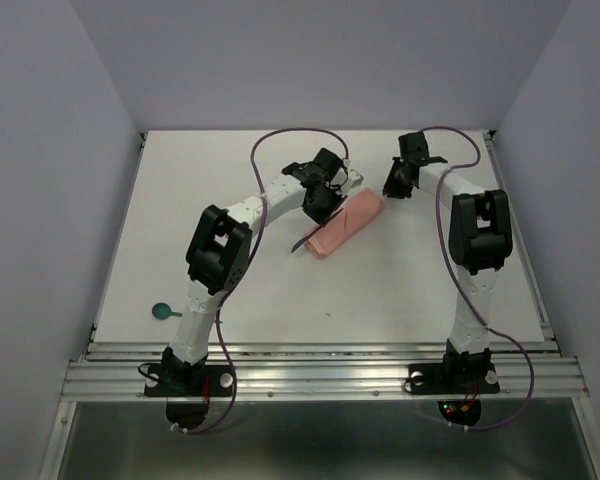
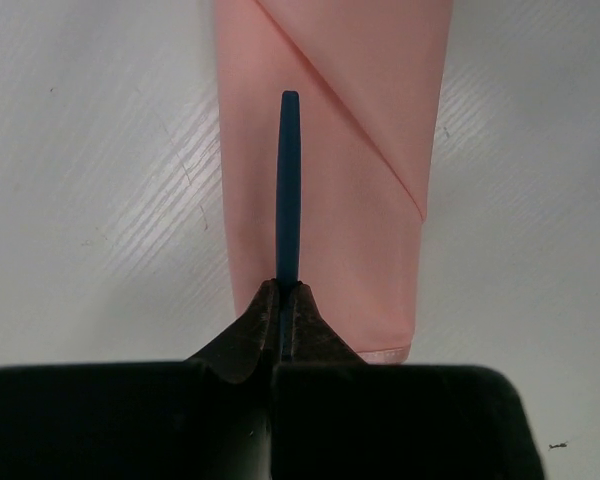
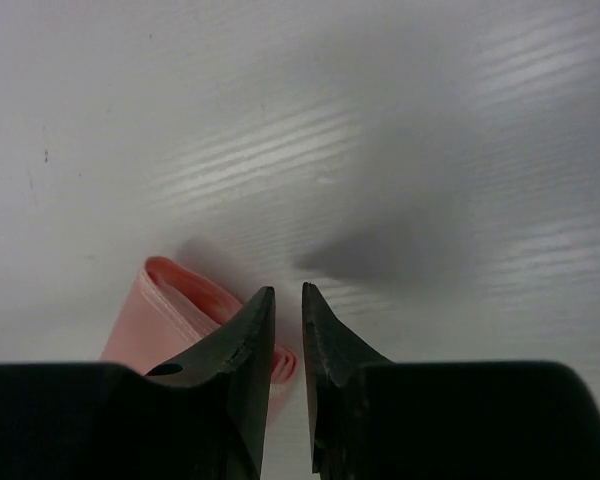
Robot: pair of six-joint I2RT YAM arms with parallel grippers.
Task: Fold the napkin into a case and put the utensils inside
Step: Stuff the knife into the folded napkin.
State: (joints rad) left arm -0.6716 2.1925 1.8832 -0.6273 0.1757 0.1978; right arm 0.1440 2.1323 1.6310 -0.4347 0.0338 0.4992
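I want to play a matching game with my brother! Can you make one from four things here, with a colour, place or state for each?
Things:
1 case
2 spoon
3 cable
4 left end effector

Matches:
A purple
B shut on a utensil
C pink
D lying alone near the table's left edge

Pairs: 1-C, 2-D, 3-A, 4-B

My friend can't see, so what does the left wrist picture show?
The left tool pinches a thin teal utensil that sticks out over the folded pink case lying on a white table.
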